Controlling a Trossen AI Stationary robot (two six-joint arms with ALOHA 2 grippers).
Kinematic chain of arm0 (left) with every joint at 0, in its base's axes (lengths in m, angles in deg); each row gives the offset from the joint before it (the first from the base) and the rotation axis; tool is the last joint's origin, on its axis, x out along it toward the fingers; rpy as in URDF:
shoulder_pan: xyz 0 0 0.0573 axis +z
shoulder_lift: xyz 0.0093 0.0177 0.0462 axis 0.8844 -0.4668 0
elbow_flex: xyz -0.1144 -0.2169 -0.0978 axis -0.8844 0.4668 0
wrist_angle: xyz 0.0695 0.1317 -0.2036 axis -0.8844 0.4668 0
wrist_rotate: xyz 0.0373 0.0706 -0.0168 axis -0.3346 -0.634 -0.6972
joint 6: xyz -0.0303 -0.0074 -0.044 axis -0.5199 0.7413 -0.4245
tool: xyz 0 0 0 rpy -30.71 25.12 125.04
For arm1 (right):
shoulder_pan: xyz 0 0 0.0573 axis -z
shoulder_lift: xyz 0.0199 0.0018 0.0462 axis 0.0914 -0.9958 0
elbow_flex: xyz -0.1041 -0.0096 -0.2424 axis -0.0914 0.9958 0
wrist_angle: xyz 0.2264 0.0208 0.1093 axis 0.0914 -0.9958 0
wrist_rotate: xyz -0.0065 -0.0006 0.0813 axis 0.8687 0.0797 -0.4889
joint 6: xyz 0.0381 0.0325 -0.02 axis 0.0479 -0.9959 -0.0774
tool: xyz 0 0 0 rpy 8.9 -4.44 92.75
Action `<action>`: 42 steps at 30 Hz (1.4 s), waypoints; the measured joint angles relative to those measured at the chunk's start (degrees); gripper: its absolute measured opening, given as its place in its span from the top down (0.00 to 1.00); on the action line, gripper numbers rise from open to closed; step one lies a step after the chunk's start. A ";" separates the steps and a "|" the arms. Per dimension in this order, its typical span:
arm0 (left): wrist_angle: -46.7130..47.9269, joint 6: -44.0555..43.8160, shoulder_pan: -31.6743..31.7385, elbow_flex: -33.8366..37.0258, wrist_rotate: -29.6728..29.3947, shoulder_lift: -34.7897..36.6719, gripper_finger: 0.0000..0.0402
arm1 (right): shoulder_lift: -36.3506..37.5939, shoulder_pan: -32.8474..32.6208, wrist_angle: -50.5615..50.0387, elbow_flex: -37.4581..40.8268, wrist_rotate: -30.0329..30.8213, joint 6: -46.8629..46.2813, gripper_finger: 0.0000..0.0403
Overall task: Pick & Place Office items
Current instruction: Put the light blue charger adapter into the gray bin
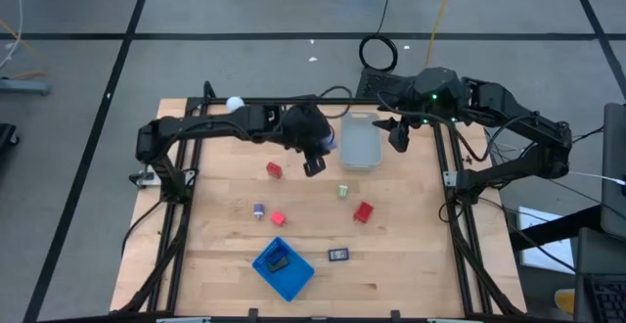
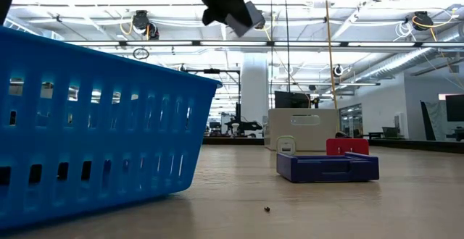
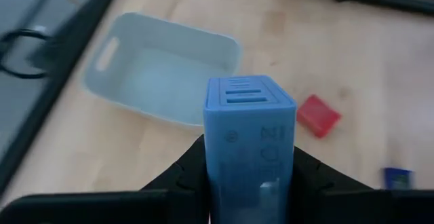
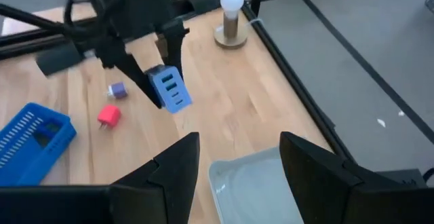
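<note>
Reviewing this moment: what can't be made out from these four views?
- Low view: the blue basket walls off the table behind it.
- High view: the piece inside the basket is too small to identify.
- Left wrist view: the pale blue block covers the left gripper fingertips.

Bin [image 1: 360,139] at table [image 1: 411,264] rear; basket [image 1: 284,269] front; blocks [image 1: 364,211] between.

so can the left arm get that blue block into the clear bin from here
Probably yes: the left gripper holds the blue block in the air beside the clear bin, which is open-topped, with nothing between them.
</note>
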State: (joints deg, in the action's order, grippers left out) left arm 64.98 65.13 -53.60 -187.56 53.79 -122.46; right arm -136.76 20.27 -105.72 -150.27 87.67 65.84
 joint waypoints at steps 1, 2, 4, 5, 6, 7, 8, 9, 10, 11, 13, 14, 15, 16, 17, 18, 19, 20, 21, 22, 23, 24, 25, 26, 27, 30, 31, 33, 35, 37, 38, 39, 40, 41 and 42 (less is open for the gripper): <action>-0.06 0.01 0.66 0.00 2.20 0.00 0.71 | -0.24 0.04 -0.38 0.00 0.02 -0.01 0.51; -0.02 0.08 1.37 0.00 4.11 0.00 0.71 | -0.61 0.16 -0.49 0.00 -0.03 -0.02 0.51; -0.05 0.44 2.62 0.00 7.51 0.00 0.71 | -1.27 0.45 -0.39 0.00 -1.19 -0.06 0.51; -0.05 0.88 3.25 0.00 9.02 0.00 0.71 | -1.76 0.76 -0.38 0.00 -2.63 -0.09 0.51; -0.05 1.45 3.82 0.00 10.42 0.00 0.71 | -2.32 1.22 -0.31 0.00 -4.40 -0.07 0.51; -0.03 2.08 4.37 0.00 11.92 0.00 0.71 | -2.93 1.77 -0.30 0.00 -6.45 -0.11 0.51; 0.00 2.64 4.80 0.00 13.17 0.00 0.71 | -3.58 2.28 -0.32 0.00 -8.88 -0.10 0.51; 0.05 3.06 5.15 0.00 14.21 0.00 0.71 | -4.39 2.77 -0.24 0.00 -11.17 -0.16 0.51; 0.10 3.27 5.50 0.00 15.25 0.00 0.71 | -5.13 3.14 0.03 0.00 -13.03 -0.15 0.51; 0.17 3.33 5.71 0.00 16.24 0.00 0.71 | -5.72 3.47 0.56 0.00 -14.61 -0.36 0.51; 0.19 3.43 5.88 0.00 18.34 0.00 0.71 | -6.84 3.88 1.56 0.00 -16.43 -1.02 0.51; 0.22 3.47 5.86 0.00 19.30 0.00 0.71 | -7.29 3.97 2.39 0.00 -16.80 -1.49 0.51; 0.20 3.46 5.82 0.00 20.21 0.00 0.71 | -7.62 4.11 2.93 0.00 -17.70 -1.78 0.51; 0.20 3.41 5.72 0.00 21.23 0.00 0.71 | -7.88 4.18 3.11 0.00 -18.51 -2.07 0.51; 0.21 3.35 5.61 0.00 22.11 0.00 0.71 | -8.18 4.20 3.26 0.00 -19.36 -2.47 0.51; 0.22 3.28 5.55 0.00 23.04 0.00 0.71 | -8.55 4.18 3.87 0.00 -19.61 -2.90 0.51; 0.19 3.16 5.48 0.00 24.01 0.00 0.71 | -8.69 4.15 4.45 0.00 -19.58 -3.43 0.51; 0.12 2.84 5.37 0.00 24.62 0.00 0.71 | -8.81 4.15 4.54 0.00 -19.61 -3.95 0.51; 0.01 2.47 5.25 0.00 25.31 0.00 0.71 | -8.85 4.15 4.52 0.00 -19.64 -4.31 0.51; -0.07 1.96 5.15 0.00 25.64 0.00 0.71 | -9.09 4.14 5.08 0.00 -19.81 -4.65 0.51; -0.06 1.88 5.16 0.00 26.02 0.00 0.71 | -9.36 4.15 6.08 -0.01 -20.51 -5.19 0.51; -0.07 1.88 5.16 0.00 26.53 0.00 0.71 | -9.50 4.15 6.79 -0.04 -21.57 -6.03 0.51; -0.09 1.92 5.16 0.00 27.17 0.00 0.71 | -9.58 4.15 6.92 -0.03 -22.60 -6.95 0.51; -0.16 1.89 5.16 0.00 27.71 0.00 0.71 | -9.67 4.15 7.18 0.01 -23.51 -7.70 0.51; -0.29 1.84 5.16 0.00 28.06 0.00 0.71 | -9.65 4.15 8.60 0.29 -24.05 -8.26 0.51; -0.35 2.12 5.16 0.00 28.48 0.00 0.71 | -9.34 3.56 13.75 2.85 -24.45 -11.06 0.51; -0.35 2.12 5.19 0.00 28.50 0.00 0.71 | -9.37 3.50 14.64 3.80 -25.45 -12.34 0.51; -0.59 2.09 5.32 0.00 29.72 0.00 0.71 | -9.32 3.50 16.71 5.93 -27.63 -14.74 0.51; -1.52 1.78 5.69 0.00 32.07 0.00 0.71 | -9.06 3.48 20.18 8.12 -29.56 -17.01 0.51; -2.37 1.15 5.75 0.00 33.44 0.00 0.71 | -8.93 3.12 23.09 10.02 -30.97 -19.36 0.51; -2.83 1.01 5.77 0.00 33.56 0.00 0.71 | -8.99 2.94 24.09 10.94 -31.60 -20.47 0.51; -3.24 0.88 5.75 0.00 33.82 0.00 0.71 | -9.12 2.74 25.10 11.71 -31.63 -21.44 0.51; -3.51 0.72 5.75 0.00 34.34 0.00 0.71 | -9.21 2.45 26.07 12.29 -31.61 -22.32 0.51; -3.46 0.66 5.75 0.02 34.66 0.00 0.71 | -9.22 2.07 27.03 12.76 -31.57 -22.97 0.51; -3.60 0.53 5.68 0.04 35.02 0.00 0.71 | -9.10 1.86 27.96 13.17 -31.60 -23.53 0.51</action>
State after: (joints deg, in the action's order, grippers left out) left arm 61.38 65.67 -47.91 -187.52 88.81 -122.46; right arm -145.86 22.13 -77.76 -137.10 56.07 42.31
